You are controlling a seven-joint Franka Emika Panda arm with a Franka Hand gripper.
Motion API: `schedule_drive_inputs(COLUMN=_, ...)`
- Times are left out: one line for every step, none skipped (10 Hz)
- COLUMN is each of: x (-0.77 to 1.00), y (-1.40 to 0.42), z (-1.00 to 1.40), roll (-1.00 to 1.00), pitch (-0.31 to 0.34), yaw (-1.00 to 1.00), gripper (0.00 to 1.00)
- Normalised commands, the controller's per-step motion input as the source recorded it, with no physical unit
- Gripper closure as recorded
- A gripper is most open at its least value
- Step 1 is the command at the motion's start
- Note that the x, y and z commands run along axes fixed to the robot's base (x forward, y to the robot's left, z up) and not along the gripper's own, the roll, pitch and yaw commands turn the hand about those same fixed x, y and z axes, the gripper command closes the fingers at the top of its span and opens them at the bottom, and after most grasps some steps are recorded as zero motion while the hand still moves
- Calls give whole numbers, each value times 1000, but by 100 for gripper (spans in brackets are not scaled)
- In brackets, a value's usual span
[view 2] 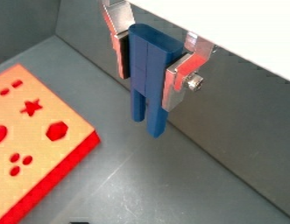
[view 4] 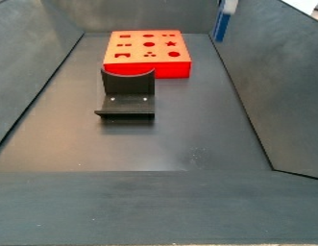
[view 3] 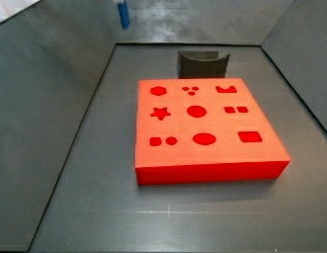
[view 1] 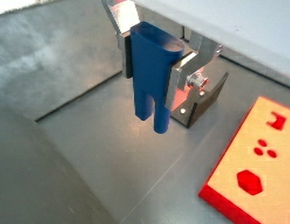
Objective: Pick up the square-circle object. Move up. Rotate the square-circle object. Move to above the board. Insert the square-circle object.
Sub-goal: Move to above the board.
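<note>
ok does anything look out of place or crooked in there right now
Nothing stands out. The gripper holds the square-circle object upright, raised near the back wall. The board lies flat and the fixture stands beside it.

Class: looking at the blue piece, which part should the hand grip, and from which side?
Grip the blocky upper body of the blue piece, coming from above, as the hand does now, raised off the floor. Its flat faces suit the pads, and the two legs hang free below for the red board.
</note>
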Motion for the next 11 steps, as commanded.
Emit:
schedule_drive_inputs(x=-25, y=-23, z=511, roll=116, pitch=62, yaw=28, gripper=100)
schedule_drive_inputs(x=-4, y=-17, z=339, roll=111, pitch=81, yaw=29, gripper=100)
schedule_drive_inputs(x=427, y=-1000, z=400, roll=-6, pitch=97, yaw=1000, gripper=100)
schedule_drive_inputs(x=434, y=-1000, z=355, roll=-6, pitch=99, yaw=1000, gripper=100)
schedule_drive_inputs(x=449, y=-1000, z=363, roll=-8, pitch=111, yaw=1000, gripper=100)
schedule_drive_inputs(x=471, y=-1000, z=364, roll=-21, pitch=115, yaw=1000, gripper=100)
schedule_drive_inputs(x=467, y=-1000, z=359, roll=-23, pitch=115, yaw=1000, gripper=100)
schedule_drive_inputs(x=476, y=-1000, z=363, roll=-24, pitch=120, yaw=1000, gripper=100)
schedule_drive_inputs(x=491, y=-1000, z=363, roll=-27, pitch=122, yaw=1000, gripper=100)
schedule_drive_inputs(x=513, y=-1000, z=359, roll=-31, pitch=128, yaw=1000, gripper=100)
schedule_drive_inputs(x=521, y=-987, z=354, roll=-30, pitch=134, yaw=1000, gripper=100)
